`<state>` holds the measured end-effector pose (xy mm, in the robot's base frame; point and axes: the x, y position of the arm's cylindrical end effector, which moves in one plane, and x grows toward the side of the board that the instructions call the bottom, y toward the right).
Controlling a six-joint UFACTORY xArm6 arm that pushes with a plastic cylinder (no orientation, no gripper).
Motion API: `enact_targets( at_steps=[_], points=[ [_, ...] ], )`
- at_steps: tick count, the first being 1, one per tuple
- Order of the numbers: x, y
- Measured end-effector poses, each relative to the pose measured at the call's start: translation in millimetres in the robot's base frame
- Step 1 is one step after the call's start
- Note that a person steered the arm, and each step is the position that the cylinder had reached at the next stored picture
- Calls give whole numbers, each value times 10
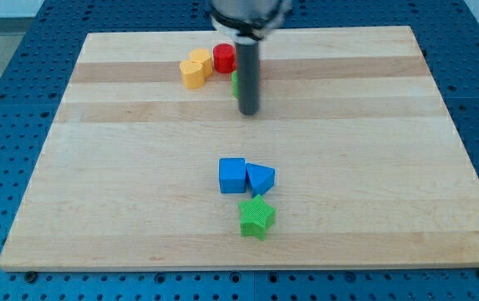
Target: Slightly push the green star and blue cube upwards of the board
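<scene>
The green star (257,217) lies low on the board, near the view's bottom centre. The blue cube (232,176) sits just above and left of it, almost touching it. A blue triangular block (261,178) touches the cube's right side and stands just above the star. My tip (248,112) is at the end of the dark rod, well above these blocks, in the upper middle of the board. It touches none of the three.
Near the view's top stand two yellow blocks (195,69), a red cylinder (224,58) and a green block (236,83) partly hidden behind the rod. The wooden board (97,184) lies on a blue perforated table (5,100).
</scene>
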<state>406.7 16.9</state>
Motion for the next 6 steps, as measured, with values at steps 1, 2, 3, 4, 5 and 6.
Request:
enact_targets(
  at_steps=[1, 2, 3, 4, 5, 6],
  points=[
    [723, 289],
    [1224, 340],
    [1615, 347],
    [2044, 511],
    [2050, 280],
    [1927, -78]
  ],
)
